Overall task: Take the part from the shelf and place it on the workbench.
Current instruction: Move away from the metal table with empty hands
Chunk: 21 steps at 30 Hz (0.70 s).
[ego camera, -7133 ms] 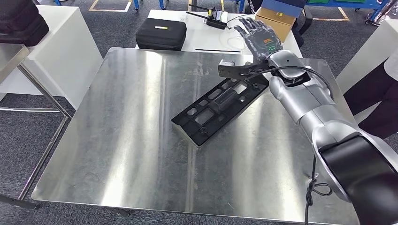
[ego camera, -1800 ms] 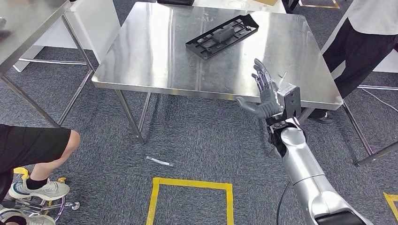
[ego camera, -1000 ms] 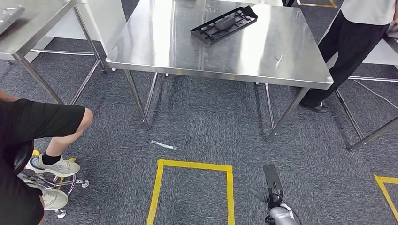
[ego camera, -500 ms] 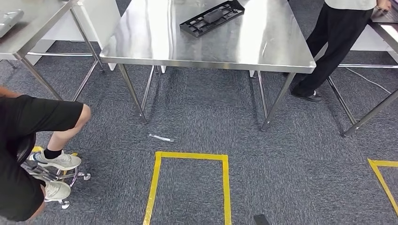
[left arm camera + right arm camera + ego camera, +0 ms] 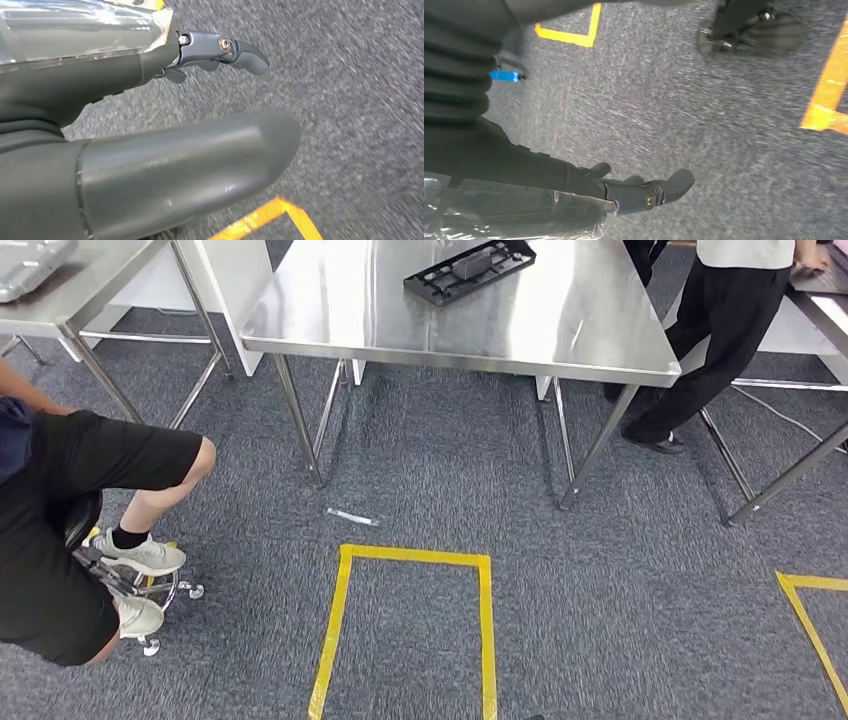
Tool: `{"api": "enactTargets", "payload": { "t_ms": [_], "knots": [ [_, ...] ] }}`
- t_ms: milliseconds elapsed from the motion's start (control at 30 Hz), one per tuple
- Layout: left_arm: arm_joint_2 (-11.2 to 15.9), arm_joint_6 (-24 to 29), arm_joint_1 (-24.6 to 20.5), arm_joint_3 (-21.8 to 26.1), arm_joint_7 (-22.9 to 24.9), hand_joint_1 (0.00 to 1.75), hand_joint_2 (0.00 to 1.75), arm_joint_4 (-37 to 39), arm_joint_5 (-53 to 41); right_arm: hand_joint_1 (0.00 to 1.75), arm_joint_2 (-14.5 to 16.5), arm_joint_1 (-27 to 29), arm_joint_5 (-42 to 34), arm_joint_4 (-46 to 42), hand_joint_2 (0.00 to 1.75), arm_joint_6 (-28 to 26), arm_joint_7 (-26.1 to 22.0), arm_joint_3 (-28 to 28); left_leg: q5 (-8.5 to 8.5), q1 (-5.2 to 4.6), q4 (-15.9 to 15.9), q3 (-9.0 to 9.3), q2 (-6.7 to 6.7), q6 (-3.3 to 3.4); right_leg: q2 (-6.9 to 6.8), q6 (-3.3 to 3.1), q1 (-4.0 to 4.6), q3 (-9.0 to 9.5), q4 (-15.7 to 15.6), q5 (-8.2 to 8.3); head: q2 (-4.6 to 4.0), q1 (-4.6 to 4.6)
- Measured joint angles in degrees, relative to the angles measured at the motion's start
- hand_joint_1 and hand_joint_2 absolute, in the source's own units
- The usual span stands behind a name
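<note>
The black slotted part (image 5: 468, 260) lies flat on the steel workbench (image 5: 560, 325) at the far side of the head view, well away from me. My left hand (image 5: 125, 85) hangs over the grey carpet, its fingers (image 5: 235, 49) apart and nothing in it. My right hand (image 5: 574, 182) also hangs over the carpet, its fingers (image 5: 664, 190) stretched out and holding nothing.
A person sits on a wheeled stool (image 5: 75, 500) at the left. Another person (image 5: 720, 330) stands by the workbench's right corner. A second steel table (image 5: 60, 290) is far left. Yellow tape (image 5: 410, 558) marks the carpet, and a small white object (image 5: 352, 517) lies on it.
The camera has backed away from the workbench and the scene has shifted. My right arm dropped and left the head view. The part stays on the bench.
</note>
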Motion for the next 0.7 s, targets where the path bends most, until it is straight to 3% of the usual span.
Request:
{"api": "enactTargets", "payload": {
  "t_ms": [33,100,167,233,267,300,367,400,467,500,533,567,600,633,667,700],
  "knots": [
    [-0.08,0.07,0.0,0.0,-0.01,0.0,0.0,-0.01,-0.04,0.0,-0.01,-0.02,-0.07,0.02,0.0,0.38,0.12,0.09,0.63,-0.05,0.03,-0.75,0.07,-0.02,0.02,0.27,0.01,-0.3,2.78,-0.91,0.0,0.0],
    [-0.33,0.37,0.0,-0.01,0.02,0.0,0.0,-0.03,-0.16,0.0,0.0,-0.05,-0.47,0.04,0.0,1.3,0.57,0.18,2.0,-0.11,0.09,-2.44,0.23,-0.18,0.04,1.33,0.02,1.29,4.57,-0.05,0.01,-0.01],
    [-0.62,0.63,-0.04,-0.02,0.19,0.0,0.0,-0.06,-0.23,0.0,0.03,-0.1,-1.04,0.05,0.0,2.2,1.03,0.18,3.34,-0.09,0.13,-3.88,0.32,-0.55,0.04,2.04,0.02,6.74,-1.39,2.3,0.01,0.0],
    [-0.79,0.68,-0.09,-0.02,0.45,0.0,0.0,-0.17,-0.26,0.0,0.06,-0.27,-1.51,0.05,0.0,3.22,1.28,0.18,4.62,-0.21,0.1,-4.72,0.36,-1.2,0.09,1.3,0.45,13.15,-10.67,2.11,0.01,-0.06],
    [-0.81,0.68,-0.11,-0.02,0.55,0.0,0.0,-0.23,-0.27,0.0,0.07,-0.31,-1.71,0.07,0.0,3.75,1.37,0.18,5.24,-0.26,-0.01,-4.86,0.41,-1.54,0.13,0.71,0.69,14.86,-13.59,1.58,0.0,-0.08],
    [-0.83,0.68,-0.11,-0.02,0.57,0.0,0.0,-0.29,-0.22,0.0,0.08,-0.31,-1.88,0.09,0.0,4.26,1.41,0.18,5.89,-0.3,-0.2,-4.92,0.46,-1.92,0.17,0.11,1.0,15.38,-14.91,1.28,0.0,-0.14],
    [-0.81,0.68,0.0,0.09,0.4,0.0,0.0,-0.36,-0.07,0.0,0.13,-0.18,-1.98,0.19,0.0,4.87,1.6,0.18,6.33,-0.18,-0.42,-5.17,0.4,-2.58,0.11,-1.0,0.72,14.3,-14.77,2.18,0.0,-0.19],
    [-0.83,0.67,0.1,0.16,0.22,0.0,0.0,-0.39,0.02,0.0,0.14,-0.14,-1.92,0.24,0.0,4.97,1.71,0.17,5.04,-0.08,0.28,-5.53,0.32,-2.85,0.02,-1.75,0.52,13.69,-14.73,2.83,0.01,-0.25],
    [-0.91,0.66,0.35,0.31,-0.15,0.0,0.0,-0.42,0.12,0.0,0.15,-0.11,-1.74,0.29,0.0,4.98,1.9,0.16,-0.64,0.13,4.95,-6.75,0.14,-3.22,-0.15,-2.94,0.26,12.23,-14.73,4.27,0.0,-0.32],
    [-0.96,0.65,0.43,0.39,-0.27,0.0,0.0,-0.43,0.15,0.0,0.16,-0.1,-1.69,0.29,0.0,4.98,1.94,0.16,-3.69,0.18,8.74,-7.42,0.07,-3.39,-0.18,-3.27,0.39,11.44,-14.69,5.0,0.0,-0.32],
    [-0.98,0.65,0.48,0.49,-0.35,0.0,0.0,-0.43,0.17,0.0,0.18,-0.1,-1.66,0.3,0.0,4.98,1.95,0.16,-5.53,0.22,12.48,-7.87,0.0,-3.57,-0.22,-3.31,0.5,10.66,-14.57,5.7,0.0,-0.33],
    [-0.99,0.63,0.49,0.59,-0.4,0.0,0.0,-0.44,0.17,0.0,0.19,-0.1,-1.63,0.31,0.0,4.98,1.97,0.16,-5.93,0.25,15.19,-7.81,-0.06,-3.72,-0.26,-3.24,0.58,9.81,-14.36,6.34,0.0,-0.33],
    [-1.01,0.63,0.5,0.67,-0.43,0.0,0.0,-0.48,0.16,0.0,0.19,-0.09,-1.61,0.31,0.0,4.97,2.01,0.16,-5.04,0.31,16.11,-6.94,-0.07,-3.82,-0.28,-3.08,0.6,8.93,-14.07,6.87,0.0,-0.33],
    [-1.04,0.61,0.5,0.72,-0.46,0.0,0.0,-0.55,0.13,0.0,0.19,-0.08,-1.6,0.32,0.0,4.93,2.03,0.16,-3.54,0.41,14.91,-5.07,-0.06,-3.87,-0.28,-2.89,0.55,8.03,-13.69,7.31,-0.01,-0.34],
    [-1.08,0.6,0.48,0.74,-0.53,0.0,0.0,-0.67,0.04,0.0,0.19,-0.09,-1.59,0.32,0.0,4.88,2.06,0.16,-2.39,0.56,11.78,-2.27,-0.07,-3.91,-0.27,-2.64,0.52,7.18,-13.21,7.65,-0.01,-0.34],
    [-1.16,0.59,0.42,0.74,-0.6,0.0,0.0,-0.79,-0.1,0.0,0.19,-0.09,-1.59,0.33,0.0,4.8,2.07,0.16,-2.38,0.6,7.64,0.93,-0.13,-3.91,-0.23,-2.35,0.57,6.37,-12.69,7.92,0.0,-0.36]
  ]
}}
